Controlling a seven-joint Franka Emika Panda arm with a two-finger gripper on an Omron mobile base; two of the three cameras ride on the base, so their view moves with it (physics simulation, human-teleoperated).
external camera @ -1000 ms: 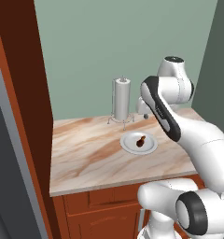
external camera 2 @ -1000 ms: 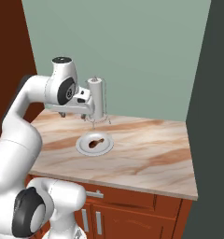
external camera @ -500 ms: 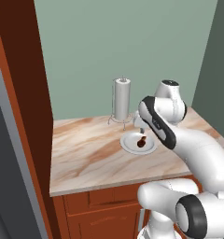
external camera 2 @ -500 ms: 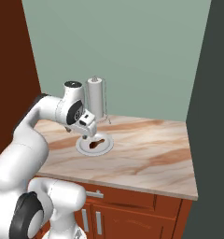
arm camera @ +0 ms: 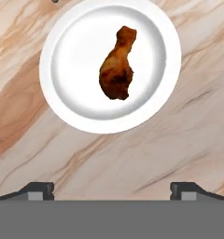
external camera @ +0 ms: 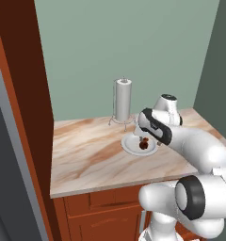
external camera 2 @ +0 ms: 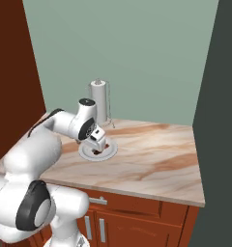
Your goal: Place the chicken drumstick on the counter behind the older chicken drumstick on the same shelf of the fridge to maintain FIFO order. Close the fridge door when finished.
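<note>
A tall dark red-brown panel [external camera: 25, 94] stands at the far left, beside the counter [external camera: 86, 155], a beige marble slab with tan veins over reddish-brown cabinets [external camera 2: 137, 219]. Near the back wall a paper towel roll [external camera: 123, 100] stands upright on its wire holder. Just in front of it and a little to the right sits a white plate [arm camera: 62, 93], and the chicken drumstick [arm camera: 116, 65] lies near the middle of that plate, plump end toward the gripper, thin bone tip pointing away.

The gripper [arm camera: 111, 189] hangs low over the plate with its jaws spread wide and nothing between them. In the hand view the two dark fingertips [arm camera: 37, 190] sit well apart over bare marble, just short of the plate's near rim, and the drumstick lies ahead of them, roughly in line with the gap and not touching either one. From the left base camera the arm's wrist covers part of the plate [external camera: 133, 146]; from the right base camera the hand [external camera 2: 96, 141] hides most of the drumstick. To the right of the plate the counter runs on to a dark grey wall [external camera 2: 217, 120].
</note>
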